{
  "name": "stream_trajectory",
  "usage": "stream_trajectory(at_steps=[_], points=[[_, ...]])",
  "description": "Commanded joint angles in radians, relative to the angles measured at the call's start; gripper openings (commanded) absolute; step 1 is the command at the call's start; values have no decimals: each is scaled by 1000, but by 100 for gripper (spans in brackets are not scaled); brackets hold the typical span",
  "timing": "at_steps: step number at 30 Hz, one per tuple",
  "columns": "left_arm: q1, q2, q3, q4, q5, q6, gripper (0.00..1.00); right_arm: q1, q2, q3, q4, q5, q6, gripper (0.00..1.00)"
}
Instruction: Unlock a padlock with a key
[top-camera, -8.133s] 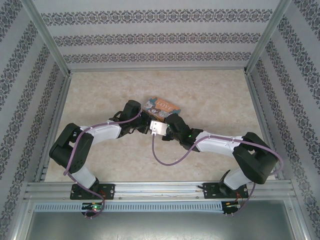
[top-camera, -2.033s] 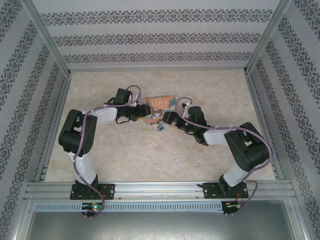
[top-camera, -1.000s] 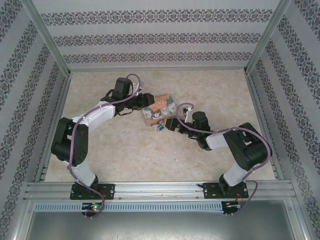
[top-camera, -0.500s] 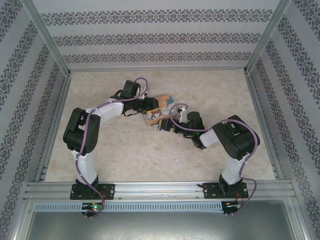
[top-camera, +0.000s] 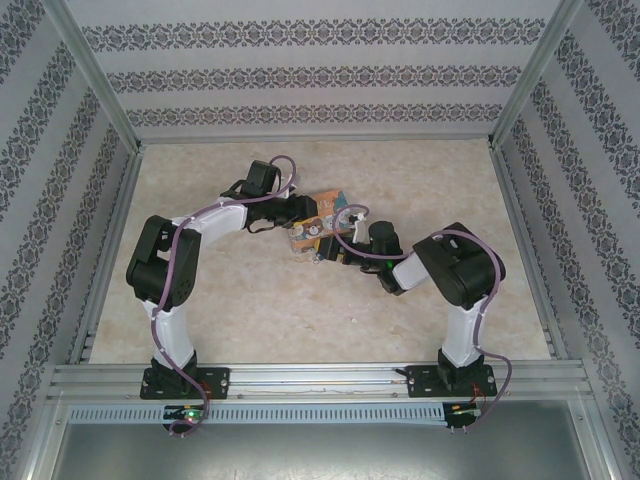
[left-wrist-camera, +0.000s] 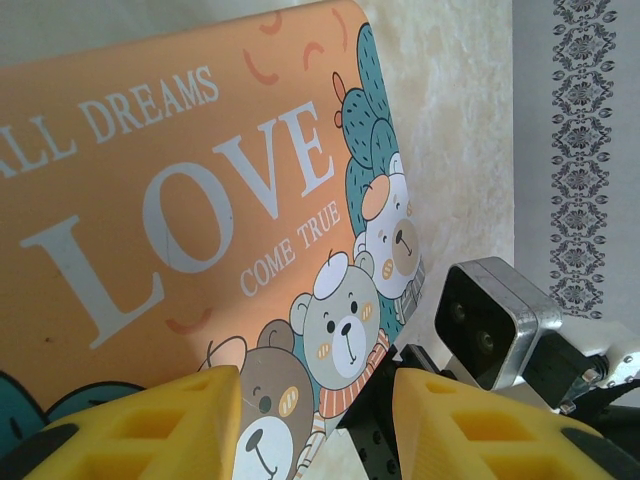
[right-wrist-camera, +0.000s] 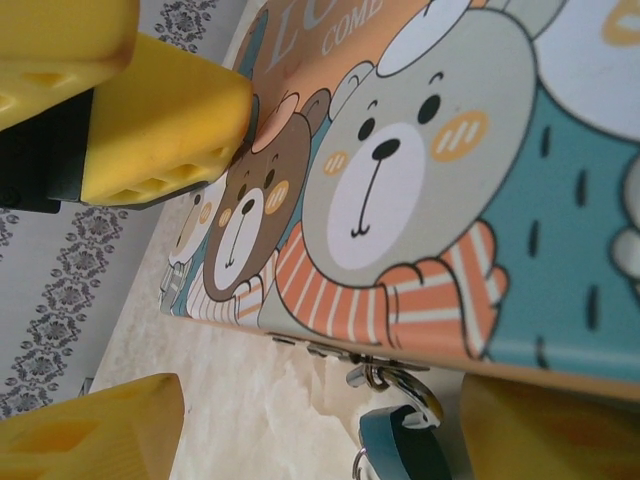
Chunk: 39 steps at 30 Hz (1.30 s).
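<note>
The tiny teal padlock (right-wrist-camera: 405, 447) hangs by its silver shackle (right-wrist-camera: 398, 384) from the hasp on the edge of the orange-and-teal LOVE box (right-wrist-camera: 470, 190). My right gripper (right-wrist-camera: 320, 440) is open and low on the table, with the padlock between its yellow fingers (right-wrist-camera: 95, 430) and untouched. A small silver ring shows beside the padlock's body; I cannot make out a key. My left gripper (left-wrist-camera: 315, 430) is open, its fingertips (left-wrist-camera: 150, 425) over the bear corner of the box (left-wrist-camera: 180, 220). From above, both grippers, left (top-camera: 298, 213) and right (top-camera: 338, 247), meet at the box (top-camera: 325, 213).
The left gripper's yellow finger (right-wrist-camera: 150, 120) lies across the box's far corner. The right arm's wrist camera (left-wrist-camera: 495, 320) sits close beside the box. Bare marble tabletop (top-camera: 240, 300) spreads around, bounded by metal rails (top-camera: 300, 375) and patterned walls.
Over the last seconds the box turned. Both grippers closed in on it, and the right arm folded nearer, bringing its gripper up to the padlock.
</note>
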Motion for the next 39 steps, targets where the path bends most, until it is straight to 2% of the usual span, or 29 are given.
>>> stream_trajectory(at_steps=[1, 20, 39], points=[[-11, 21, -26, -39, -14, 11, 44, 13, 33, 17, 59, -28, 20, 71], [-10, 23, -18, -44, -17, 9, 43, -1, 48, 5, 65, -49, 35, 41], [-10, 20, -19, -51, -29, 5, 42, -17, 42, -10, 62, -59, 43, 5]])
